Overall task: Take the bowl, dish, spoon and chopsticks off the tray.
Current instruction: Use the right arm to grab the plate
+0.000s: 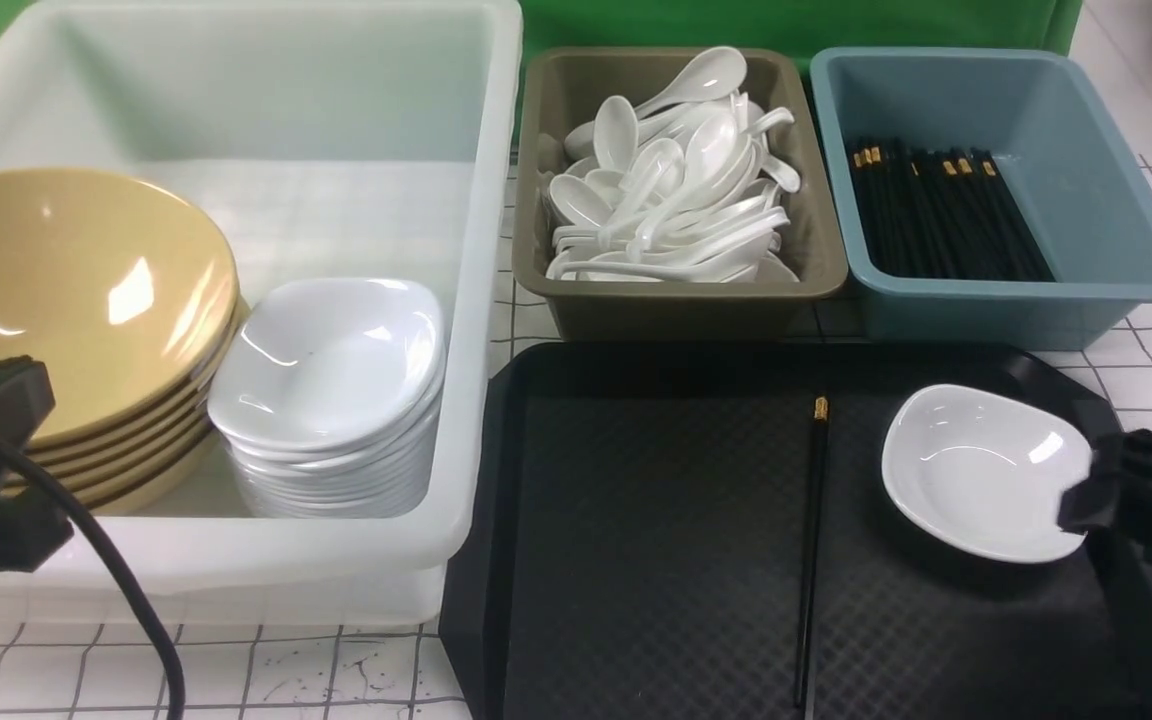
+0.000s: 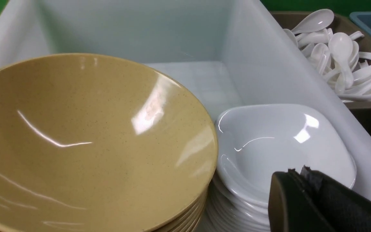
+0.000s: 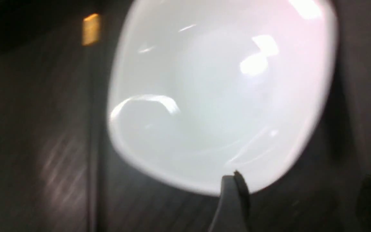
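Observation:
On the black tray [image 1: 636,520] rest a white dish [image 1: 981,470] at the right and one black chopstick [image 1: 812,560], its gold band at the far end. My right gripper [image 1: 1111,490] is open at the dish's right rim, holding nothing. In the right wrist view one finger [image 3: 233,203] overlaps the rim of the dish [image 3: 217,96], and the gripper [image 3: 301,196] stands wide. Mustard-yellow bowls [image 1: 66,290] are stacked in the white tub [image 1: 481,300]. My left gripper [image 2: 298,170] is shut and empty by the tub's stacked yellow bowls. Spoons [image 1: 671,190] fill the brown tub.
A blue-grey tub [image 1: 1116,200] at the back right holds several black chopsticks [image 1: 946,210]. The brown tub [image 1: 676,300] stands just behind the tray. My left arm and its cable [image 1: 116,580] hang in front of the white tub. The table has a white tiled top [image 1: 236,670].

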